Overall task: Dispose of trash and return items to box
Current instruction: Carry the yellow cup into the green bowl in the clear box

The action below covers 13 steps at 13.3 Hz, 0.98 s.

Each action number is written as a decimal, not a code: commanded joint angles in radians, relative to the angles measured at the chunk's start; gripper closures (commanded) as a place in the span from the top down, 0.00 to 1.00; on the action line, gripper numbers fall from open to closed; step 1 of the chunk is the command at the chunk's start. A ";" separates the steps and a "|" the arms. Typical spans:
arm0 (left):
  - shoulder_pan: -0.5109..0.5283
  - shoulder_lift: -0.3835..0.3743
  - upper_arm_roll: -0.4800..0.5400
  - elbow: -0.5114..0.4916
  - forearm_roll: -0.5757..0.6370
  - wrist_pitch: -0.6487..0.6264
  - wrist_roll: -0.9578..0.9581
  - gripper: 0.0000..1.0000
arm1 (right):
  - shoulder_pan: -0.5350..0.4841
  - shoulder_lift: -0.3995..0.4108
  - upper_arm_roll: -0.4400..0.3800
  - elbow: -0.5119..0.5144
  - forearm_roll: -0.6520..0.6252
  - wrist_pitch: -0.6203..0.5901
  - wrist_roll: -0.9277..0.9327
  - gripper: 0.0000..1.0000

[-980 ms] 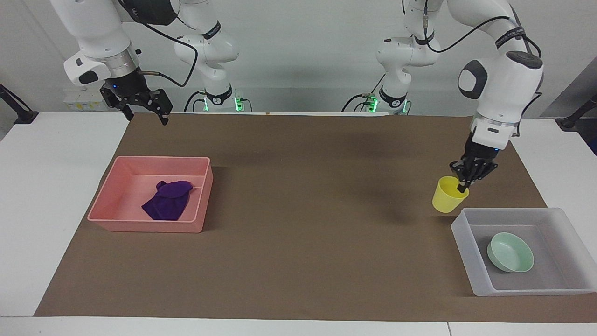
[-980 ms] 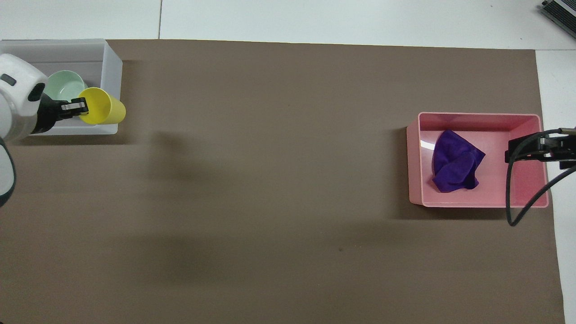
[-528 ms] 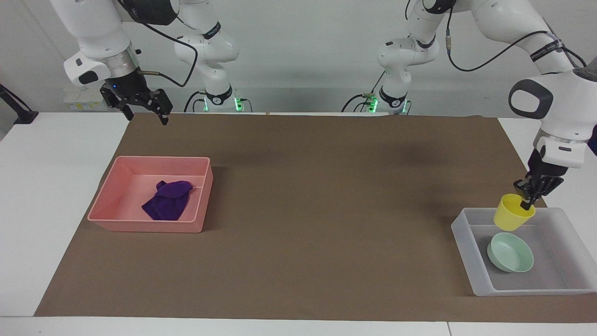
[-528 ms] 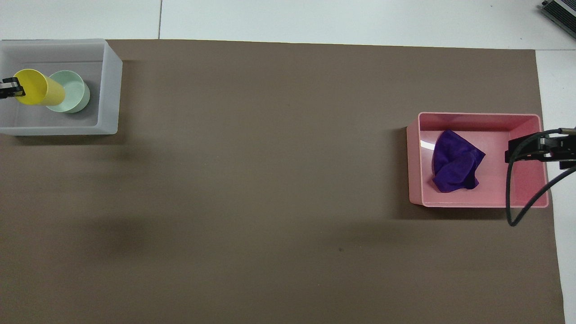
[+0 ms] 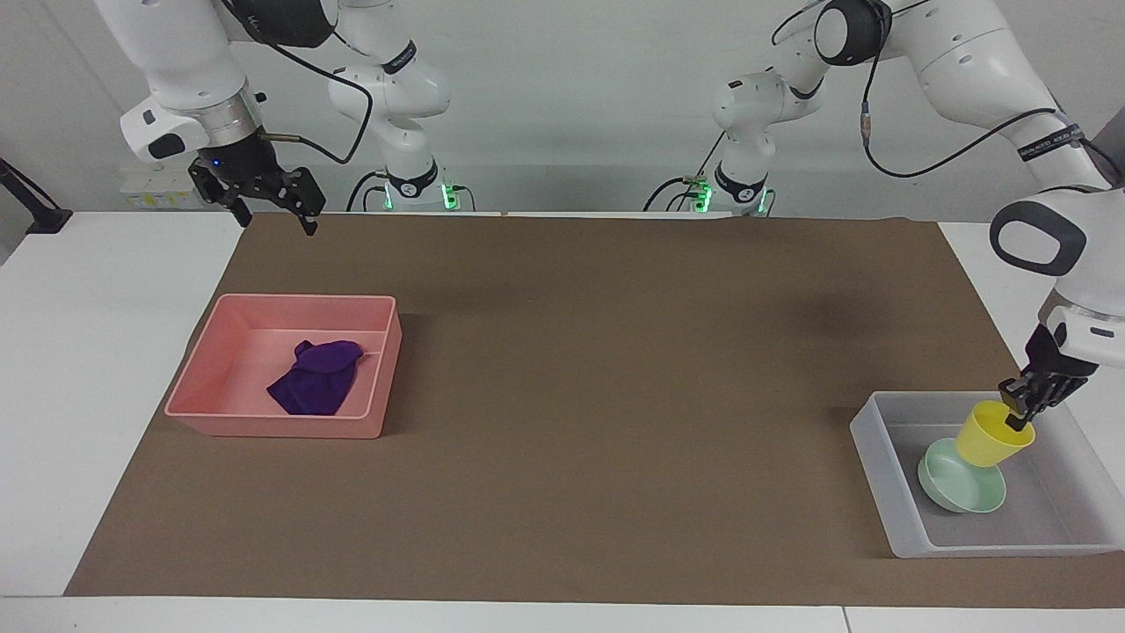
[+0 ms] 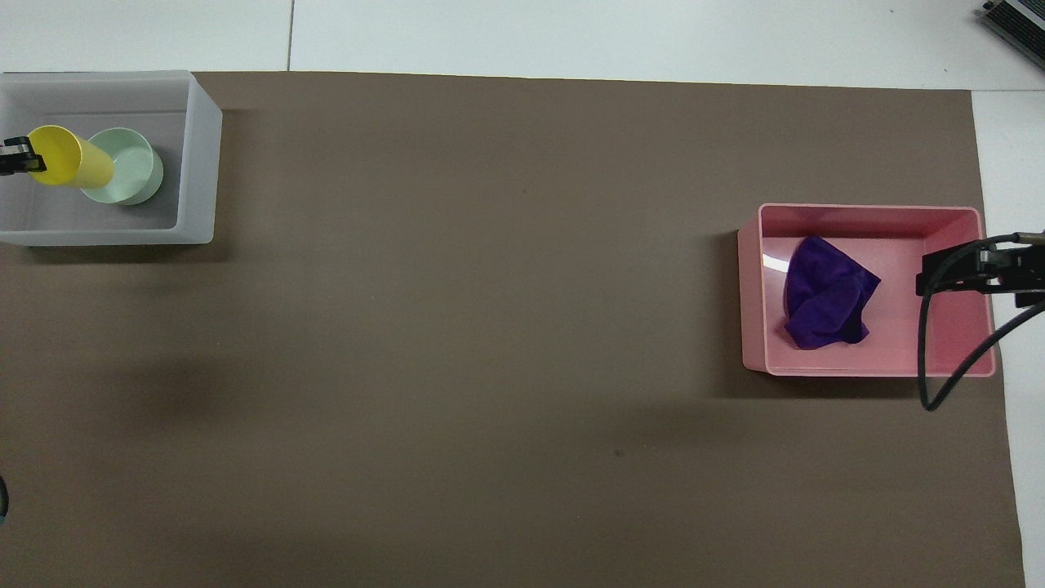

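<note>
My left gripper (image 5: 1021, 417) is shut on the rim of the yellow cup (image 5: 990, 434), holding it tilted inside the translucent box (image 5: 888, 479) over the mint-green bowl (image 5: 954, 479). In the overhead view the cup (image 6: 67, 157) overlaps the bowl (image 6: 129, 167) within the box (image 6: 200, 163), and only the tip of the left gripper (image 6: 18, 157) shows at the picture's edge. The purple trash (image 5: 316, 376) lies in the pink tray (image 5: 264, 418). My right gripper (image 5: 272, 204) waits open in the air over the pink tray.
A brown mat (image 5: 571, 396) covers most of the white table. The pink tray (image 6: 963, 351) sits at the right arm's end, the box at the left arm's end. The right gripper's cable (image 6: 939, 351) loops over the tray in the overhead view.
The left arm carried the yellow cup from beside the box to inside it and lowered it toward the green bowl. The right arm has not moved.
</note>
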<state>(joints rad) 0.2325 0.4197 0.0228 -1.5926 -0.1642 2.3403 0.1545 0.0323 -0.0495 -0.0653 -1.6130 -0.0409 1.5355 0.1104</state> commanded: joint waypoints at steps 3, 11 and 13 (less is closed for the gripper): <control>0.019 0.039 -0.012 0.020 -0.051 -0.001 0.040 0.00 | 0.003 -0.016 -0.005 -0.019 -0.001 -0.006 -0.012 1.00; 0.018 0.037 -0.009 -0.072 -0.054 0.074 0.039 0.00 | 0.003 -0.016 -0.005 -0.019 -0.001 -0.006 -0.011 1.00; 0.019 0.036 -0.009 -0.087 -0.054 0.083 0.039 0.00 | 0.003 -0.016 -0.005 -0.018 0.001 -0.006 -0.011 1.00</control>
<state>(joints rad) 0.2409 0.4626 0.0223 -1.6504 -0.1987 2.3904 0.1708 0.0323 -0.0495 -0.0653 -1.6135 -0.0409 1.5354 0.1104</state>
